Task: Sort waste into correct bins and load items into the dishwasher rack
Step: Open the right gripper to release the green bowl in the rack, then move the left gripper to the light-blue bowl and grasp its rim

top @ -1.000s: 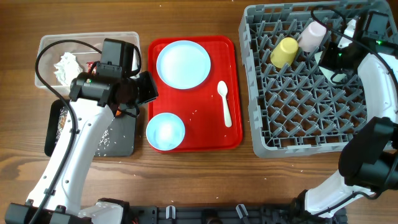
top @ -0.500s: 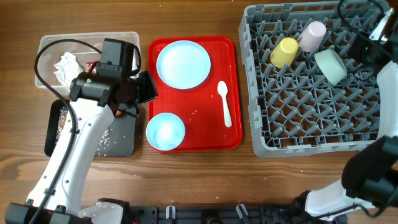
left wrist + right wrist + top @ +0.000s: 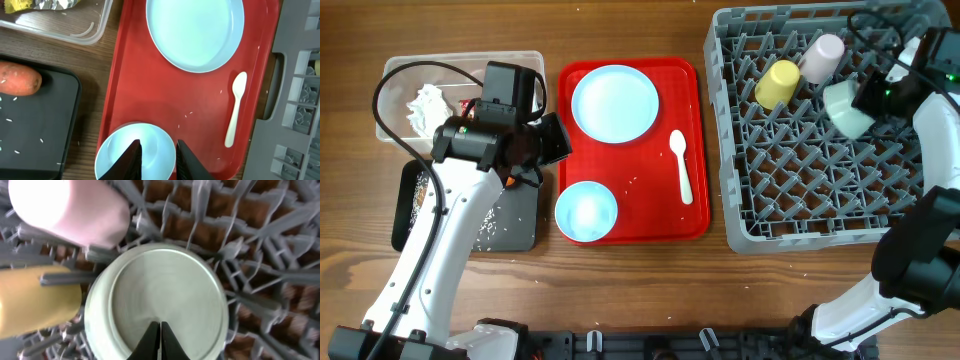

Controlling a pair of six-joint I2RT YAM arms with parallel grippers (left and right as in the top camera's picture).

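In the upper right of the overhead view, the right pincer (image 3: 159, 326) hangs over the grey rack (image 3: 800, 180). Its two tips are pressed together with nothing between them, right in front of a pale tipped bowl (image 3: 847, 108) lodged among the pegs. Just left of that bowl lie a pink cup (image 3: 823, 57) and a yellow cup (image 3: 777, 83), both upside down.

At the centre of the worktop (image 3: 640, 290) sits a red tray (image 3: 690, 225). It carries a round plate (image 3: 615, 103) at its top, a white spoon (image 3: 681, 165) on its right and a blue bowl (image 3: 586, 212) at its lower left. The left pincer (image 3: 158, 144) stands partly open over this bowl's right rim, one tip above the inside and one just outside it. It grips nothing.

At the left, a clear tub (image 3: 395, 70) holds a crumpled tissue (image 3: 426, 105), a yellow wrapper (image 3: 20, 4) and a silver wrapper (image 3: 57, 4). Below it, a black tray (image 3: 515, 225) holds a sweet potato (image 3: 17, 80) and scattered rice grains (image 3: 490, 232).
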